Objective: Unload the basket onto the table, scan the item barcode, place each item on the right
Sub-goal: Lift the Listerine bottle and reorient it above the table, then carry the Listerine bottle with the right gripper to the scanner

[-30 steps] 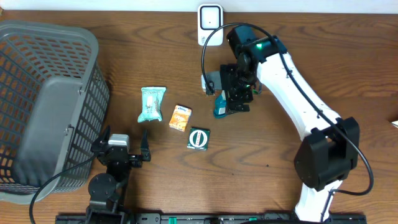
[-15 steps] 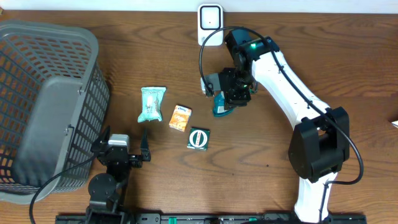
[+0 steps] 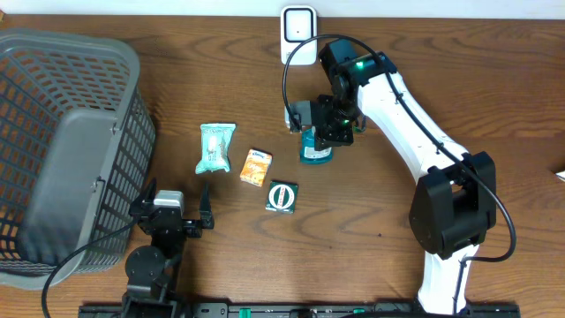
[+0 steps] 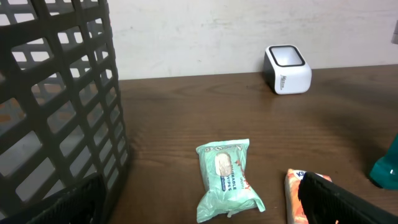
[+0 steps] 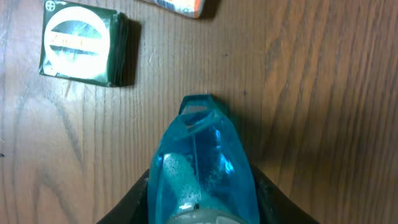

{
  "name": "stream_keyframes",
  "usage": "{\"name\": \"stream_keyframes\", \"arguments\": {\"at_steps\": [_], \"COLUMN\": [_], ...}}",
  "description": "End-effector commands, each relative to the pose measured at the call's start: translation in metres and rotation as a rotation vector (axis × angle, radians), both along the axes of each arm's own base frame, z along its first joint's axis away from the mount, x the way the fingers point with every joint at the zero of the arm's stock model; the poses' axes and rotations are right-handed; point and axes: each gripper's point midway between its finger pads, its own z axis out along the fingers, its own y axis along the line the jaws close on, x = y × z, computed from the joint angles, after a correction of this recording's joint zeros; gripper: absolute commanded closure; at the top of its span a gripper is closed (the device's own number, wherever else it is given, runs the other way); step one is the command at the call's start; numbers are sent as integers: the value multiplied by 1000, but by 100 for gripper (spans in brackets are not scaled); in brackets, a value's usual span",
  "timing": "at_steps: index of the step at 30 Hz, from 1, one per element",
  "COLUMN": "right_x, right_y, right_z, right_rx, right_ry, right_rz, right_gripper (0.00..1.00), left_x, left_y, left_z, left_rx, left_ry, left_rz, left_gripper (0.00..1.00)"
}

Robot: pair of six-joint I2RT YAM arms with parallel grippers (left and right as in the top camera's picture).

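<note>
since a second ago the right gripper [image 3: 331, 126] has shifted a little toward the scanner [image 3: 298, 34] and its fingers have drawn in, and the bottle [image 3: 316, 150], which lay slanted beside it, now sits tucked under it. in the right wrist view we see the blue, see-through bottle between the two dark fingers, one pressed against each side, so the right pincer is pinching the bottle. the bottle is over the table [image 3: 353, 231], near the scanner and on the near side of it; we cannot tell whether it rests on the wood. to its left lies the orange box [image 3: 257, 167], near but apart, and beyond that the pale green pack [image 3: 214, 147]. the green box [image 3: 282, 196] lies on the near side of the orange box, apart from the bottle. the grey basket [image 3: 132, 168] stands at the far left of the table. beside the basket, at the near edge, the left gripper [image 3: 174, 210] has its fingers spread wide with nothing between them, well apart from the bottle.
</note>
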Motion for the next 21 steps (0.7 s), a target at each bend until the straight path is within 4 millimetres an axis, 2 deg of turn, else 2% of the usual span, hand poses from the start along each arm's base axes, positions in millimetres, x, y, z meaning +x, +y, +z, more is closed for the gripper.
{"name": "stream_keyframes", "arguments": {"at_steps": [1,8,11,14,17,21], "right_x": [-4,2,-3,-4,-15,-31], "right_y": [10,19,28,38,48,50], "right_z": [-8,11,28,50,71,88], "right_rx": [22,82,168,270,367,416], "right_ry": [67,141,216,258,349,457], "right_rz": [-78,-295,-319,-325,-316,-324], "right_gripper": [81,86,81,81,80,79], "left_x": [-1,-1,-1,-1,-1,-1], "left_y": [3,3,3,3,3,3], "left_z": [-18,-18,-18,-18,-18,-18], "left_rx": [4,4,4,4,4,4], "left_ry": [55,55,55,55,55,55], "left_rz": [16,16,16,16,16,16], "left_gripper": [2,2,2,2,2,2]}}
